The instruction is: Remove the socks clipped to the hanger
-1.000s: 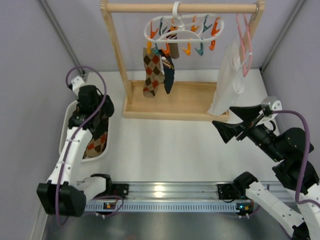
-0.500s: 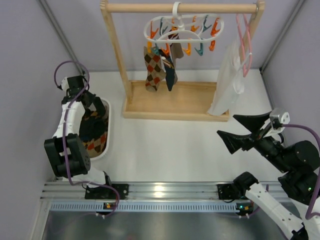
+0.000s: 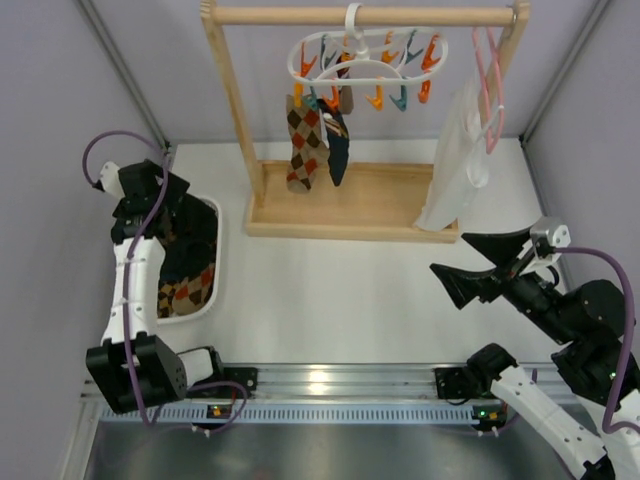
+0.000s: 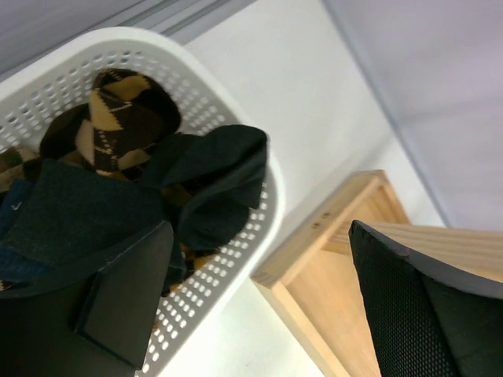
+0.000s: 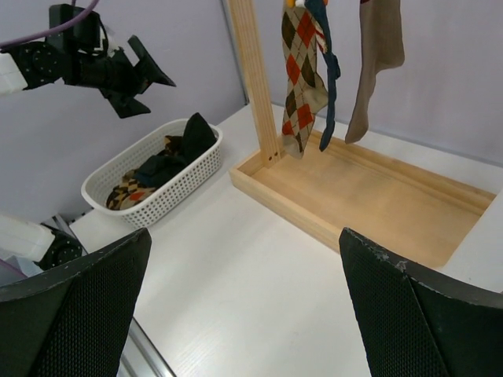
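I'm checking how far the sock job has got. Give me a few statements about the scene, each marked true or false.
Socks lie in the basket. True.
The hanger is bare. False: an argyle sock, a navy sock and a brown sock hang from it.
The left hand grips a sock. False: it is open and empty, above the basket.
The right hand is open and empty. True.
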